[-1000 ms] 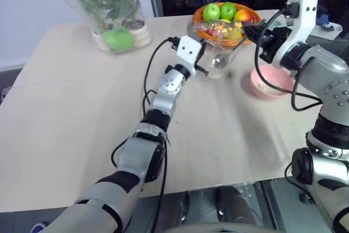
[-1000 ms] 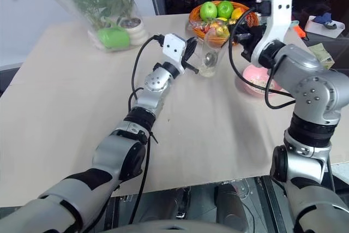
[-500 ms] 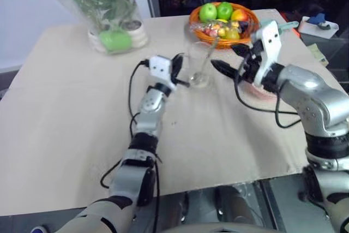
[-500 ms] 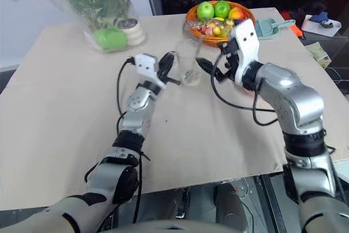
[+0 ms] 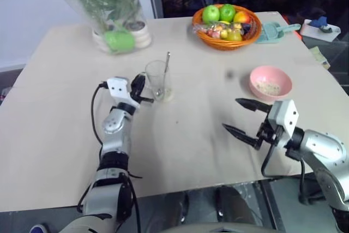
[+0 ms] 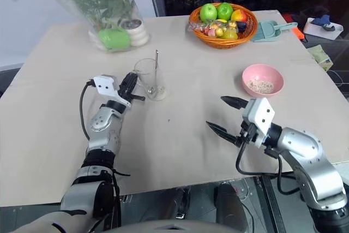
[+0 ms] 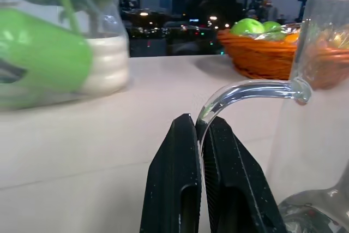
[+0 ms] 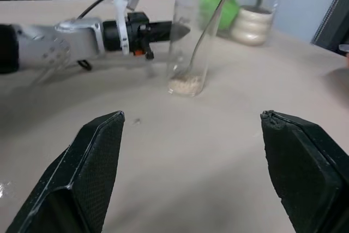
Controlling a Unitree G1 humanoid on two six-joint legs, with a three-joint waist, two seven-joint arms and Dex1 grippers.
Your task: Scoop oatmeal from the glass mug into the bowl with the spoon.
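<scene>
The glass mug stands upright on the table, left of centre. My left gripper is shut on its curved handle, and both fingers pinch the glass. The silver spoon leans inside the mug with its handle sticking up. A thin layer of oatmeal lies at the mug's bottom. The pink bowl sits to the right, holding some oatmeal. My right gripper hovers open and empty near the table's front, below the bowl, pointing left toward the mug.
An orange basket of fruit stands at the back, with a teal scoop beside it. A clear vase with plants is at the back left. The table's front edge runs just under my right arm.
My left gripper has drawn the mug, with the spoon in it, leftward and nearer. The right gripper has opened and pulled back from beside the mug and bowl to the front of the table.
</scene>
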